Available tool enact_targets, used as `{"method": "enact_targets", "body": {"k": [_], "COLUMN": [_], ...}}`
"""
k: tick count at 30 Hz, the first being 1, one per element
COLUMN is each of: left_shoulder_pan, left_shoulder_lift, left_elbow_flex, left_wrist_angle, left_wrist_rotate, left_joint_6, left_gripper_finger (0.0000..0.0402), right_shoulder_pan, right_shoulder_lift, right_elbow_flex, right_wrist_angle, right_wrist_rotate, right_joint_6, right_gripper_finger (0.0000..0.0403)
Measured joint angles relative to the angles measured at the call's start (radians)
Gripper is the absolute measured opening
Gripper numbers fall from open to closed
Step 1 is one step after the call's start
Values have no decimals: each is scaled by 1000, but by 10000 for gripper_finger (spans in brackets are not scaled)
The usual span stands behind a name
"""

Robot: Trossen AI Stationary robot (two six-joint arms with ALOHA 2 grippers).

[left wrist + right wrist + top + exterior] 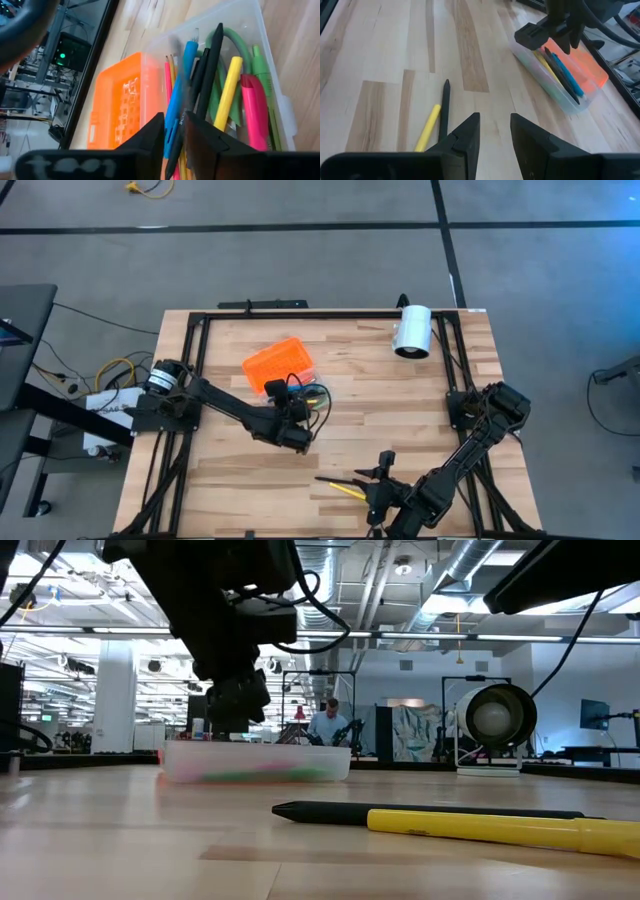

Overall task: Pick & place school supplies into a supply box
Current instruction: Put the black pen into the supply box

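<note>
The supply box's clear base [250,22] lies on the table with its orange lid [117,105] beside it. Inside lie several supplies: a blue pen [182,85], a black pen [207,75], a yellow marker [227,95], a pink marker [255,110] and green-handled scissors [235,40]. My left gripper [175,127] hovers over the base [315,393], slightly open, with the black pen showing below its gap. My right gripper [495,122] stands open near the front edge. A black pencil [444,107] and a yellow pen [427,127] lie on the wood just beside it.
A white cylinder [412,330] lies at the table's far right. A black frame rail [300,315] runs around the tabletop. Bare wood stretches between the box and the two loose pens [345,486]. A person [325,725] shows far off in the room behind.
</note>
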Motion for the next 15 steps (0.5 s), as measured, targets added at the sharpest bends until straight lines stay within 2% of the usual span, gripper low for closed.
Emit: {"method": "enact_targets", "body": {"k": [8, 15], "left_shoulder_pan": [-8, -92], "left_shoulder_lift": [0, 0], "left_elbow_flex": [0, 6], "left_wrist_angle": [-13, -26], "left_wrist_rotate": [37, 106], "left_joint_6": [0, 0], "left_gripper_finger": [108, 109], "right_shoulder_pan": [-1, -13], "right_shoulder_lift": [0, 0], "right_elbow_flex": [0, 0], "right_wrist_angle": [18, 58], "right_wrist_rotate": [-3, -153], "right_joint_6": [-1, -9], "right_gripper_finger": [102, 102]}}
